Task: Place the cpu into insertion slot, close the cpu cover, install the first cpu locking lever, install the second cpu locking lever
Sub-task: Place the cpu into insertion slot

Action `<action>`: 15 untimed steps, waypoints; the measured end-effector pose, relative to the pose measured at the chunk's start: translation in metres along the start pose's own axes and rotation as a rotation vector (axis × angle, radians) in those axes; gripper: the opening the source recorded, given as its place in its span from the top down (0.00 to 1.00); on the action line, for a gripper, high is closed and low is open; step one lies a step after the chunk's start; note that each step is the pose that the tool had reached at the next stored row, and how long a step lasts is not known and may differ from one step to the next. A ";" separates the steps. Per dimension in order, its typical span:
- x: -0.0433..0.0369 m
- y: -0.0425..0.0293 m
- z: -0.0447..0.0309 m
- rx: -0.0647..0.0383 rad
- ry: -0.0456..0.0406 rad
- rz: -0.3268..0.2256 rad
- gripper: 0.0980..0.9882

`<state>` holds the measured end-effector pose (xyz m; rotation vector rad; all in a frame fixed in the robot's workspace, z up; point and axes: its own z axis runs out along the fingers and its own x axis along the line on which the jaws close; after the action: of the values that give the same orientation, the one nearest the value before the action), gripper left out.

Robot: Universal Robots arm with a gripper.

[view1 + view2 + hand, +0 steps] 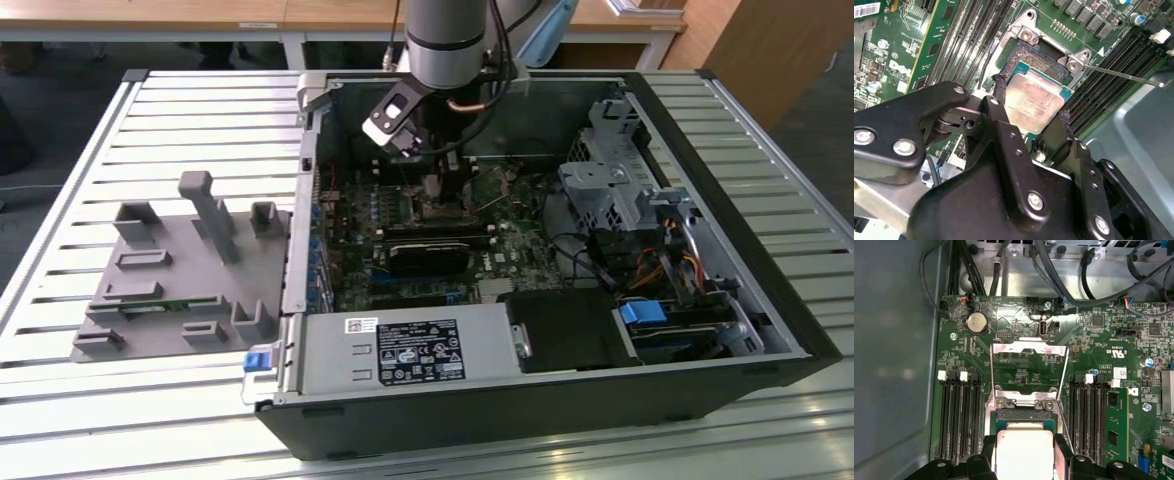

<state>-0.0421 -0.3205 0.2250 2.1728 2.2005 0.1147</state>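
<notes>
Holding: pincer [1031,102] clamped on the cpu [1024,450], one finger against each of two opposite edges.
cpu: lying flat over the insertion slot [1020,52], whose dark rim shows past one edge.
cpu cover [1029,346]: swung up open, clear of the slot.
locking lever [1124,75]: thin rod reaching out over the memory slots [1114,67].
computer case [534,410]: open on the slatted counter [80,410].

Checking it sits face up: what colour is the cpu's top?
Dull silver-tan metal on the cpu, green at its rim; best in the second wrist view.
</notes>
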 end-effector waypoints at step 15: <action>0.0001 -0.0011 0.0135 0.001 -0.0357 0.018 0.50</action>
<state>-0.0421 -0.3201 0.2115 2.1782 2.1629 0.0749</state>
